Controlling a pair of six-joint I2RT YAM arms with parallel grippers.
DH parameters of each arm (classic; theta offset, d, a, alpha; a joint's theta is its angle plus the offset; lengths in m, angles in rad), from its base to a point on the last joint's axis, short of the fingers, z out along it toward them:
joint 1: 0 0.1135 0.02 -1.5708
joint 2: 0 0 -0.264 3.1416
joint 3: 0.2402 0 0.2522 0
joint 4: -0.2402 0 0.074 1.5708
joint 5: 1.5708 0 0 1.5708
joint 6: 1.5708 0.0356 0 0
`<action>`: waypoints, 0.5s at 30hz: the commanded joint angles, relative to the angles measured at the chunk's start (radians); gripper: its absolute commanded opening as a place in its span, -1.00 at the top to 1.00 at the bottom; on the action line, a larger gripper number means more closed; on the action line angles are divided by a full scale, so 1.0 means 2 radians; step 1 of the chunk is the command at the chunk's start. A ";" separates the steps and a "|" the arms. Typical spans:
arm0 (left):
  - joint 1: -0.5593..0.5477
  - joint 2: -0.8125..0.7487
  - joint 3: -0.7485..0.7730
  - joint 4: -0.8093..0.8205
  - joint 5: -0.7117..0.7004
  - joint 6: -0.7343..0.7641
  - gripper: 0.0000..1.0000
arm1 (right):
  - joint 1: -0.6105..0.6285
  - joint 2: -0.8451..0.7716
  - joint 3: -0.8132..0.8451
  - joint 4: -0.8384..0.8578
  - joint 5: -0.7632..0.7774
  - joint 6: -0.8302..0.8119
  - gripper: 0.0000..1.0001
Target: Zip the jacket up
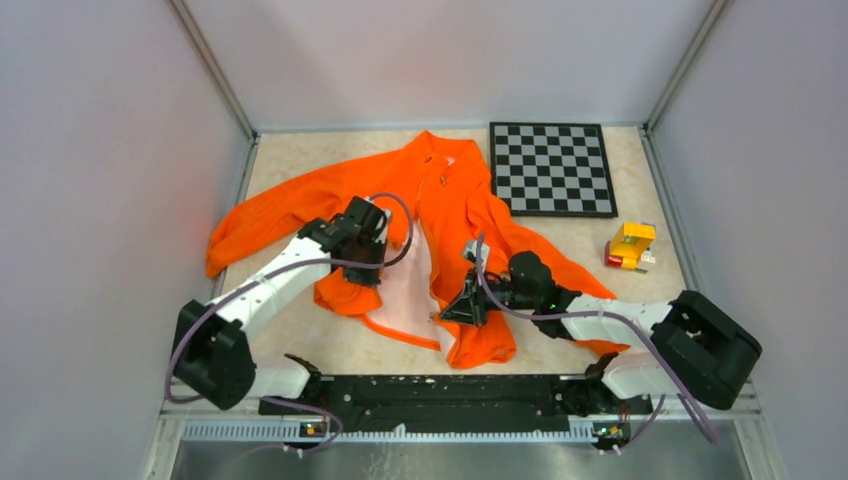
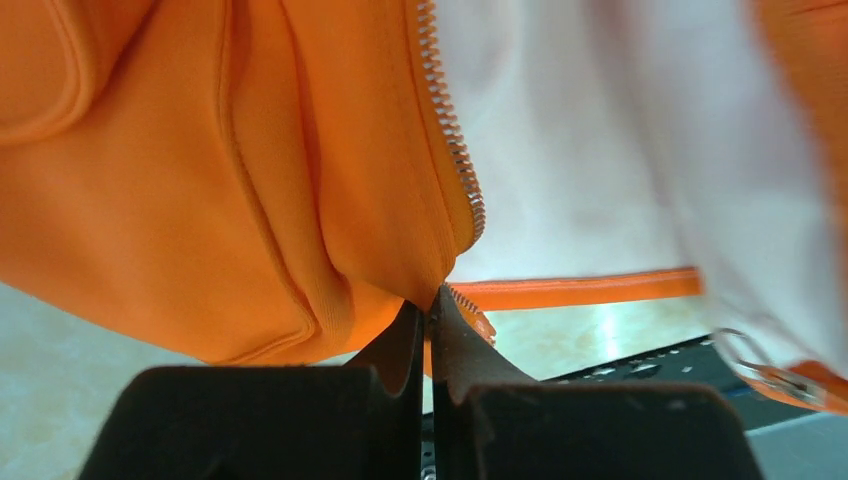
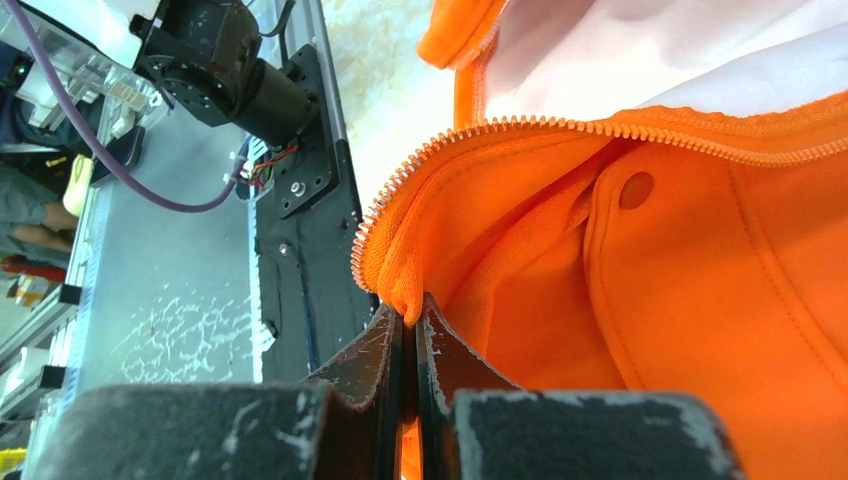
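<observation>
The orange jacket [image 1: 450, 195] is lying open on the worktop [image 1: 290, 345], white lining showing. The left fingers [image 2: 395, 350] are pinching one front panel's hem beside the zipper teeth [image 2: 455, 150]. The right fingers [image 3: 375, 350] are pinching the opposite toothed edge, likely readying both halves for joining.

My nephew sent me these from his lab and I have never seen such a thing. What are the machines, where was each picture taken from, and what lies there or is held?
These are two robot arms bolted at the near edge of a table. The wide picture comes from a fixed camera above and behind them; the close-ups come from a camera on each wrist. On the table lie an open orange jacket with white lining, a chessboard and a small yellow and red toy. The left pincer and the right pincer are each shut on a zipper edge of the jacket.
</observation>
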State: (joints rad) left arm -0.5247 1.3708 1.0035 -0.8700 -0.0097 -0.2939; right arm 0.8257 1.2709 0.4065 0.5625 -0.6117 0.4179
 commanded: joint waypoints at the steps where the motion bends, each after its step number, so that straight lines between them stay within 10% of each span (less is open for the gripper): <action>1: 0.000 -0.079 -0.018 0.097 0.084 0.023 1.00 | -0.003 0.028 0.018 0.082 -0.037 0.007 1.00; 7: 0.001 -0.191 -0.120 0.267 0.207 0.092 1.00 | -0.003 0.069 0.066 0.062 -0.071 -0.041 1.00; 15: 0.001 -0.286 -0.194 0.321 0.195 0.149 1.00 | -0.004 0.132 0.089 0.197 -0.148 -0.009 1.00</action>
State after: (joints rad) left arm -0.5243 0.8558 0.6632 -0.3828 0.3309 -0.0753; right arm 0.8219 1.4769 0.5430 0.7315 -0.7872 0.3733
